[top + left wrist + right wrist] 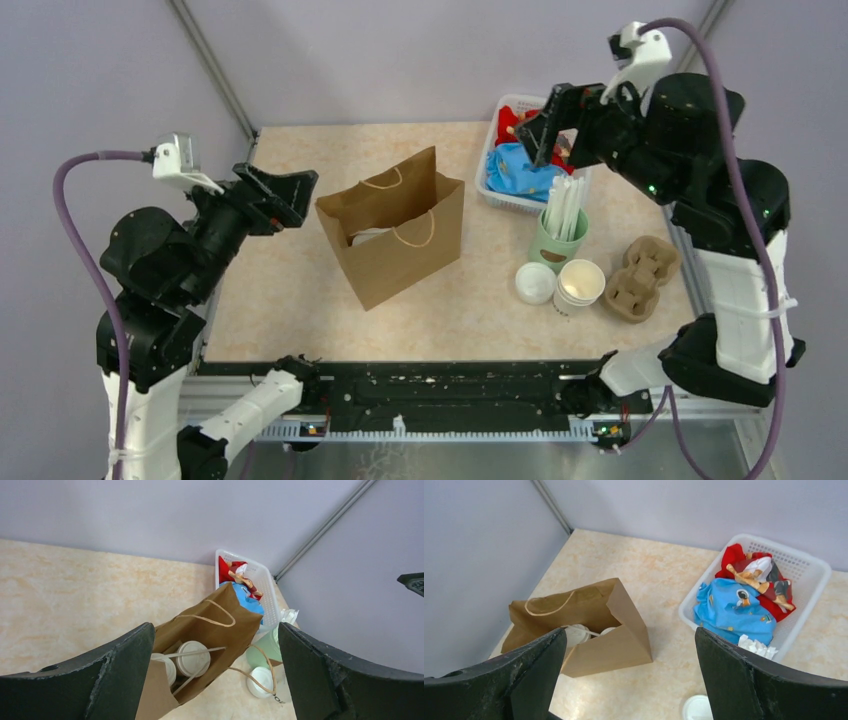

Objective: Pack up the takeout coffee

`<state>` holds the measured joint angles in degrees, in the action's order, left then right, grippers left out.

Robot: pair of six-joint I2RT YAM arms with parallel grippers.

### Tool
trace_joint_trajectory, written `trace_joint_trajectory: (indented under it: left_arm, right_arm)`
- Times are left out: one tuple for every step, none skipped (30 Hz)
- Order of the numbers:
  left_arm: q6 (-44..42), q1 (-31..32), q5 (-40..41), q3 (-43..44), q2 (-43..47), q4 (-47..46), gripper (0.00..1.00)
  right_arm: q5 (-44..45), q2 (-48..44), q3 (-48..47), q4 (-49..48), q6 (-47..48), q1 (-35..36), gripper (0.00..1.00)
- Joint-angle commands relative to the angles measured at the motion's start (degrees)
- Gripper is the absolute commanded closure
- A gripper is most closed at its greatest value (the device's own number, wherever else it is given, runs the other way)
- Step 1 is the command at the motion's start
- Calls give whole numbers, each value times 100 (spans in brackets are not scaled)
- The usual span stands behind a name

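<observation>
Coffee's in, I reckon: the takeout coffee (192, 658) sits upright & lidded inside the open paper bag (400, 250), so left gripper (292, 200) & right gripper (540, 128) hang off to either side, fingers spread wide, holding nothing.

**Soft, even light; wrist foregrounds blurred**

Bright diffuse light falls from above, so the paper bag (400, 255) casts only a faint shadow on the table (290, 285). In both wrist views the near dark fingers (125, 680) loom soft and out of focus; everything behind them is sharper.
</observation>
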<state>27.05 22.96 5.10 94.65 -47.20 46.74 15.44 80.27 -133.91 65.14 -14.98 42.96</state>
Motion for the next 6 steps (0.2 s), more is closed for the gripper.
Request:
trace_joint_trajectory:
  left_arm:
    - [-335,-2,-137,309,-188,-447,1]
    - [-362,-2,-134,342,-208,-449,1]
    - [-378,-2,-133,362,-226,-447,1]
    - [-390,-2,-126,380,-240,-454,1]
    - [-399,-2,-131,401,-254,-462,1]
    - [-408,-2,-139,419,-255,-472,1]
  right_arm:
    - [269,-319,60,-470,156,-6,1]
    - [112,-442,233,-610,232,-6,1]
    - [77,-538,415,-709,240,-1,1]
    - [133,-611,531,-777,173,0,1]
    - [246,-674,596,-845,129,2,1]
    - [365,-687,592,-832,126,2,1]
